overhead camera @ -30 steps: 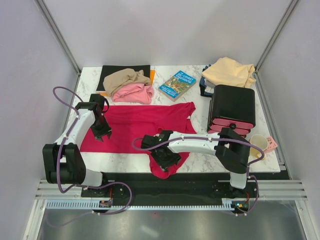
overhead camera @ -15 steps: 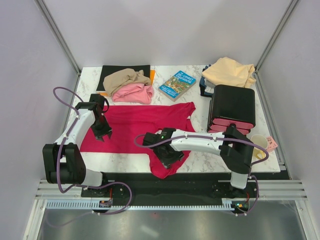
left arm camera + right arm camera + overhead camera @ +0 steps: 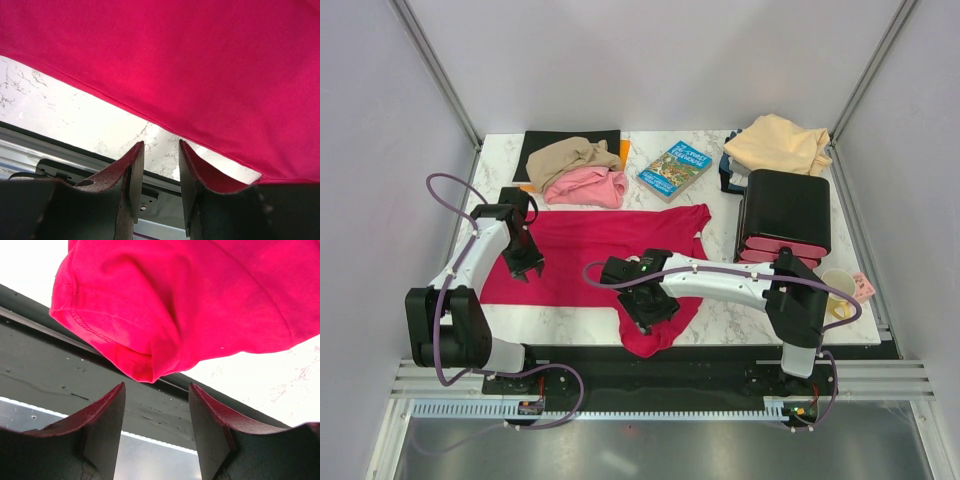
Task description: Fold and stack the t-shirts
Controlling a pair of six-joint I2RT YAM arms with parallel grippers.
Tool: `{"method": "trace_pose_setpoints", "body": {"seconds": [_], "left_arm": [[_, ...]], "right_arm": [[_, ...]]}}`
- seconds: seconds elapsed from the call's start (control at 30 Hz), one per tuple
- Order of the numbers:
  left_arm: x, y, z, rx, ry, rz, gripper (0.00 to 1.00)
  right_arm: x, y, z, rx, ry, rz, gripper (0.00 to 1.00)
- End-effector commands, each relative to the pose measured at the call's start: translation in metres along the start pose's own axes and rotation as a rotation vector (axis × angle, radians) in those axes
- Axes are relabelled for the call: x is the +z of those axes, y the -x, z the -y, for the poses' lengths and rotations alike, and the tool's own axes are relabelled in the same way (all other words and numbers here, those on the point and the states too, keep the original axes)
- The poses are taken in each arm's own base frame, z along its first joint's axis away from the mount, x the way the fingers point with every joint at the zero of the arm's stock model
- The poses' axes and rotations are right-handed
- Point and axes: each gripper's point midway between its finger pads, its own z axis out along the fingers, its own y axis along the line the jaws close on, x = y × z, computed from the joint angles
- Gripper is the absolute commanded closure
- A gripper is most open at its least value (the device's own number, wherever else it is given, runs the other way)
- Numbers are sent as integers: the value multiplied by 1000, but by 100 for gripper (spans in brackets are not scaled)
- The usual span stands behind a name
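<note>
The crimson red t-shirt [image 3: 600, 255] lies spread on the marble table, its lower right part hanging over the near edge. My left gripper [image 3: 525, 262] is open and empty over the shirt's left side; in the left wrist view the red cloth [image 3: 200, 65] fills the top. My right gripper [image 3: 645, 312] is open and empty above the shirt's lower sleeve, whose hem [image 3: 150, 315] lies just beyond its fingertips. The tan-brown t-shirt [image 3: 570, 155] and pink t-shirt [image 3: 588, 187] lie crumpled at the back left. The peach-cream t-shirt [image 3: 778, 143] is bunched at the back right.
A flat black mat [image 3: 545, 142] lies under the tan shirt. A blue book [image 3: 675, 170] lies at the back middle. A black rack [image 3: 785, 215] with pink trays stands at the right, a cup [image 3: 837, 288] beside it. The table's near edge [image 3: 570, 330] borders a black rail.
My right gripper has moved a little higher and away from the near edge over the shirt's lower part. The left arm has not moved.
</note>
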Motion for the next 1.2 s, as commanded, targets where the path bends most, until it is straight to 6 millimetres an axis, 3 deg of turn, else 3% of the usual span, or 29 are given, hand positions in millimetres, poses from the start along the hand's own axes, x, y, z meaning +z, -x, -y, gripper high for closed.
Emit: {"method": "trace_pose_setpoints", "body": {"seconds": [0.0,0.27,0.53,0.87,1.17], "left_arm": [[-1,8,3,28,-18,24,59],[-2,12,4,25,-17,28,60],[-4,15,0,13,-2,47,60],[-4,17,0,14,0,48,60],[-3,16,1,11,-5,44,60]], "right_arm": [[2,-4,-6,-10,24,-20,39],[24,-24,1,-14,6,-82,39],[39,-28,2,-22,3,-98,43],[42,-24,-3,-44,22,-93,52],[37,-20,-6,-53,29,-90,50]]}}
